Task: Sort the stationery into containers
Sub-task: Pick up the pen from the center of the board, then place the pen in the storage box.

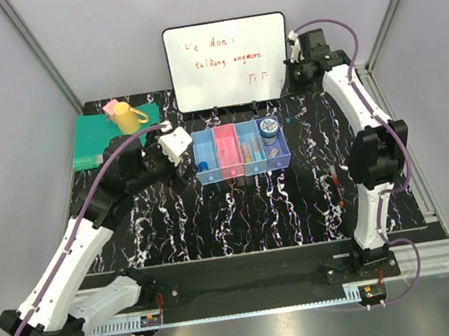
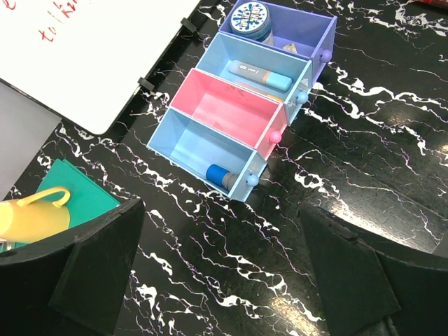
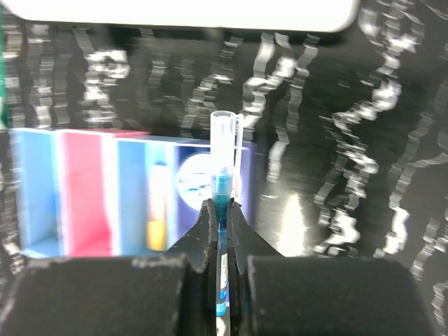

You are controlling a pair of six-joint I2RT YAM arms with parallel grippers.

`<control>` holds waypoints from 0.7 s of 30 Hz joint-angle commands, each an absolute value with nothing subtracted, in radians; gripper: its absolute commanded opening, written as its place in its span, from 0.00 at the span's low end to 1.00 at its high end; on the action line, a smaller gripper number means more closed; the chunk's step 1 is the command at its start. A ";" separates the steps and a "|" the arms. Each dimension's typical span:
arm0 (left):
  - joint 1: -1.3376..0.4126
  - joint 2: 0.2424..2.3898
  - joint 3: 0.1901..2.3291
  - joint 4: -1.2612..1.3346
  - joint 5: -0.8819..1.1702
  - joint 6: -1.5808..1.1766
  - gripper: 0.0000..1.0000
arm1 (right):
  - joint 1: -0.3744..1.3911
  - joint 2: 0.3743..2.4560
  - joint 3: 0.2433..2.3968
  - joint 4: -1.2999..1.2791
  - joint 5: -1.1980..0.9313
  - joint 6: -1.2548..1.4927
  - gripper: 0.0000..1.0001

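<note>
The containers [image 1: 240, 151] are a row of four joined bins on the black marbled table: blue, pink, blue and purple. The leftmost blue bin holds a blue-capped marker [image 2: 222, 175]. The pink bin [image 2: 224, 112] shows only its bare floor. An orange and blue marker [image 2: 257, 74] lies in the third bin. In the purple bin are a blue-white roll [image 2: 250, 17] and a small tan block [image 2: 290, 47]. My left gripper [image 2: 220, 231] hangs open and empty just left of the row. Raised by the whiteboard, my right gripper [image 3: 222, 210] is shut on a thin blue pen [image 3: 224, 157] with a clear cap.
A whiteboard [image 1: 228, 60] stands behind the bins. A yellow mug [image 1: 125, 115] sits on a green book [image 1: 92, 145] at the back left, with a small pink thing [image 1: 110, 107] behind it. A thin red pen [image 1: 337, 184] lies on the table near the right arm.
</note>
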State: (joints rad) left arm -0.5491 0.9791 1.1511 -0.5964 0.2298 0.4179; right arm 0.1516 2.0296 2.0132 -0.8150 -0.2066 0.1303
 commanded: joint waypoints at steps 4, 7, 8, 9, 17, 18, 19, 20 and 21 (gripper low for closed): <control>-0.554 0.948 1.138 -0.552 0.207 0.413 0.99 | 0.250 2.051 2.091 -0.834 -0.302 0.213 0.00; -0.554 0.945 1.135 -0.552 0.206 0.411 0.99 | 0.296 2.078 2.094 -0.831 -0.302 0.221 0.00; -0.554 0.943 1.134 -0.552 0.206 0.410 0.99 | 0.316 2.083 2.095 -0.828 -0.301 0.224 0.00; -0.554 0.940 1.132 -0.552 0.206 0.408 0.99 | 0.327 2.089 2.097 -0.828 -0.301 0.224 0.00; -0.554 0.916 1.100 -0.535 0.210 0.405 0.99 | 0.410 2.164 2.121 -0.807 -0.287 0.227 0.00; -0.554 0.913 1.095 -0.532 0.210 0.402 0.99 | 0.419 2.174 2.128 -0.805 -0.284 0.227 0.00; -0.554 0.910 1.092 -0.528 0.212 0.400 0.99 | 0.423 2.189 2.134 -0.804 -0.282 0.229 0.00; -0.554 0.904 1.083 -0.526 0.216 0.399 0.99 | 0.428 2.197 2.144 -0.802 -0.279 0.226 0.00; -0.554 0.900 1.078 -0.523 0.218 0.399 0.99 | 0.436 2.206 2.151 -0.802 -0.278 0.224 0.00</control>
State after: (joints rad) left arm -0.5491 0.9314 1.0954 -0.5800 0.2230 0.4141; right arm 0.4126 2.1818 2.0781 -0.8207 -0.2794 0.2176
